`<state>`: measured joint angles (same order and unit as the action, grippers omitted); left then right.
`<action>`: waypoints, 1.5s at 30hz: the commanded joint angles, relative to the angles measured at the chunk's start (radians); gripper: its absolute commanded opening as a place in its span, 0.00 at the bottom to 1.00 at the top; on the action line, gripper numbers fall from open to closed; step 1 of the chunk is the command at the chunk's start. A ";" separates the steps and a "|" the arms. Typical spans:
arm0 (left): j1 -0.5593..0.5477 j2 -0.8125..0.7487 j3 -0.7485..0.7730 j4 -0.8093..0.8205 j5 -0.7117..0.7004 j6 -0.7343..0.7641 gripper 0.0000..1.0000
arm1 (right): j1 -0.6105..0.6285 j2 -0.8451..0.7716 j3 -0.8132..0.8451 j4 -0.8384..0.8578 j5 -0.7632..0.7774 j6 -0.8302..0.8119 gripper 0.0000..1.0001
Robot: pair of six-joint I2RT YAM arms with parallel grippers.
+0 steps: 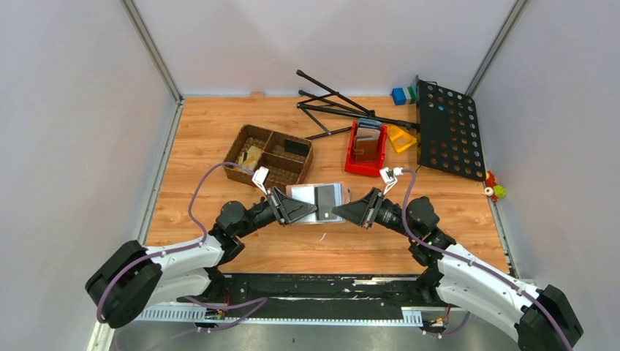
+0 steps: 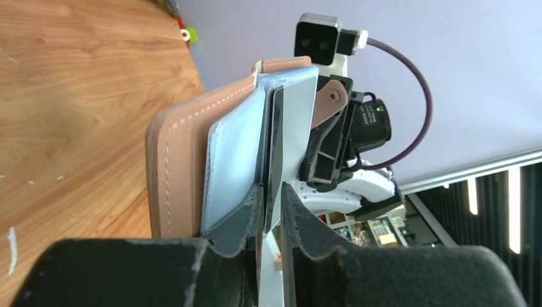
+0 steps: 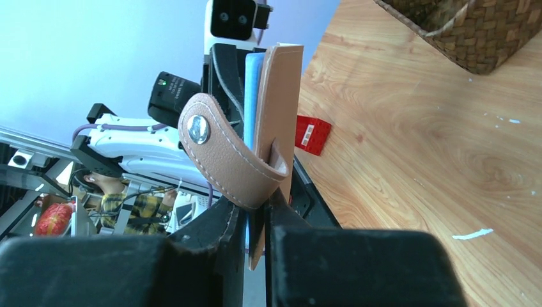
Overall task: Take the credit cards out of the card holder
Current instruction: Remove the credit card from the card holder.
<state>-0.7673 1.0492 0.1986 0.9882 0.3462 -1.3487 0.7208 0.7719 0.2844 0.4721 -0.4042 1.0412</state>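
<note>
The card holder (image 1: 302, 193), taupe-brown outside and light grey inside, hangs open above the table between my two grippers. A black credit card (image 1: 324, 202) stands at its fold. My left gripper (image 1: 313, 210) is shut on that black card's edge (image 2: 276, 134), with a silvery grey card (image 2: 298, 128) lying against it. The holder's taupe cover (image 2: 182, 153) is underneath, facing the table. My right gripper (image 1: 338, 212) is shut on the holder's other flap (image 3: 281, 96), just under its snap strap (image 3: 217, 147). In the right wrist view the right gripper (image 3: 255, 220) pinches the flap's edge.
A wicker basket (image 1: 267, 153) stands behind the holder at the left. A red tray (image 1: 363, 167) with wallets is behind at the right. A folded black music stand (image 1: 447, 128) lies at the back right, near a yellow piece (image 1: 401, 137) and small blocks (image 1: 403, 95).
</note>
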 commanded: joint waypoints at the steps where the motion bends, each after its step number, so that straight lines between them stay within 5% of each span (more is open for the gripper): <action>1: -0.030 0.073 0.063 0.323 0.181 -0.113 0.20 | 0.026 0.043 -0.011 0.141 -0.132 0.062 0.09; 28: -0.030 0.092 0.130 0.379 0.355 -0.138 0.23 | -0.028 0.096 0.042 0.098 -0.208 0.055 0.00; 45: -0.030 0.015 0.172 -0.156 0.245 0.099 0.31 | -0.027 0.132 0.087 0.119 -0.334 -0.009 0.00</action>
<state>-0.7349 1.0409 0.2699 1.0847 0.5507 -1.3499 0.6273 0.8757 0.3050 0.6739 -0.6449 1.0958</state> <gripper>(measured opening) 0.294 0.114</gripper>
